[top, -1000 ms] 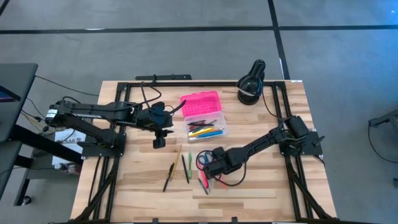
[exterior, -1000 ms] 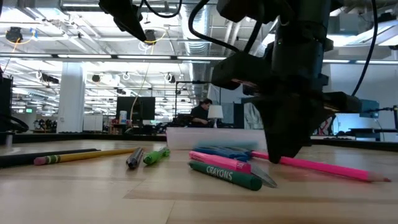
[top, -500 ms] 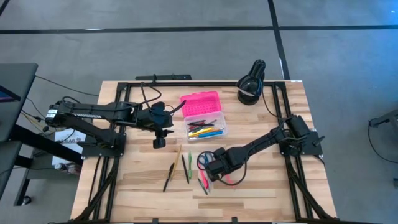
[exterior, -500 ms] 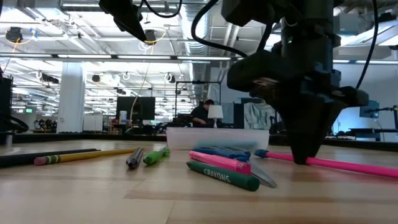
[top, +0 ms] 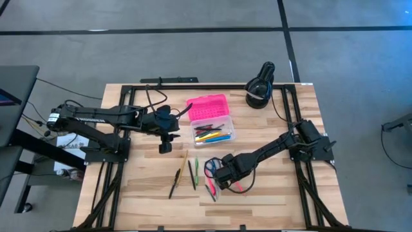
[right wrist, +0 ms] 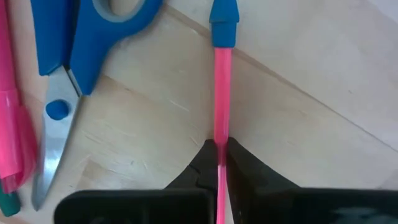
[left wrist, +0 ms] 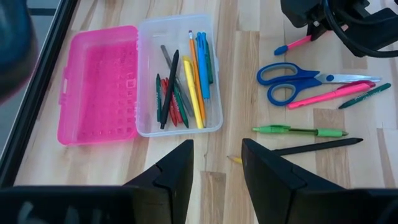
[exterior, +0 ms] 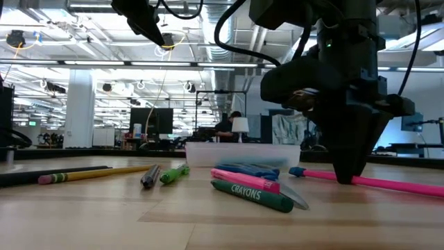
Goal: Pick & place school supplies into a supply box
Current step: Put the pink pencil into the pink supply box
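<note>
Partly filled: the open pink-lidded clear plastic supply box (top: pixel 212 128), twelve o'clock of centre, holds several pens. Right gripper (right wrist: pixel 221 163) clamps a thin pink pencil (right wrist: pixel 221 93) on the table — blue-handled scissors (left wrist: pixel 298 79) and others remain. Left gripper (left wrist: pixel 216 168), at nine o'clock, gapes empty.

Pens are seen in the open supply box (top: pixel 217 134) at the tabletop's (top: pixel 283 193) middle; scissors (top: pixel 210 166) and pencils (top: pixel 183 169) are spread nearer the front, a lamp (top: pixel 260 86) behind.

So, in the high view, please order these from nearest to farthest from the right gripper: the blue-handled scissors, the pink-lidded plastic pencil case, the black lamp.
1. Blue-handled scissors, just beside the right gripper.
2. Pink-lidded plastic pencil case, open, at mid-table.
3. Black lamp, at the table's far edge.
</note>
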Controlling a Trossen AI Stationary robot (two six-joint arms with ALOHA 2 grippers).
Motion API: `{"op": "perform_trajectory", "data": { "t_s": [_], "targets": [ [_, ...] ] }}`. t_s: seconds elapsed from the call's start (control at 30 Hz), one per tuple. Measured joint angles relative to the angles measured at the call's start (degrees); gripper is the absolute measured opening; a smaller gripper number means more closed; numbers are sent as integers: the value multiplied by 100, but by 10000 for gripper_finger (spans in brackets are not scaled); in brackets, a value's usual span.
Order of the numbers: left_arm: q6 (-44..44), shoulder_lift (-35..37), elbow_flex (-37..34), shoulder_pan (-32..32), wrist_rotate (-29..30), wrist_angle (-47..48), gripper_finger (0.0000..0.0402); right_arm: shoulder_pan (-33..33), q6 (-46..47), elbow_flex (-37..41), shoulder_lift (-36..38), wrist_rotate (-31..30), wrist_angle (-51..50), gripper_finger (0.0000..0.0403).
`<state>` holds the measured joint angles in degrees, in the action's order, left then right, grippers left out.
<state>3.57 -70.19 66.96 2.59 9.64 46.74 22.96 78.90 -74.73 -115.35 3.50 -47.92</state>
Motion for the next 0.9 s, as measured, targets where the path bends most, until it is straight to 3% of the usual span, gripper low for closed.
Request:
{"op": "perform_trajectory", "data": {
  "t_s": [0.47, 0.9],
  "targets": [
    [-44, 0, -2, 1, 160, -39, 130, -2, -383, -490, -46, -32, -1179, 0],
    [70, -2, -2, 0, 178, -149, 130, -313, -1491, -1765, -24, -1226, -2648, 0]
  ]
}}
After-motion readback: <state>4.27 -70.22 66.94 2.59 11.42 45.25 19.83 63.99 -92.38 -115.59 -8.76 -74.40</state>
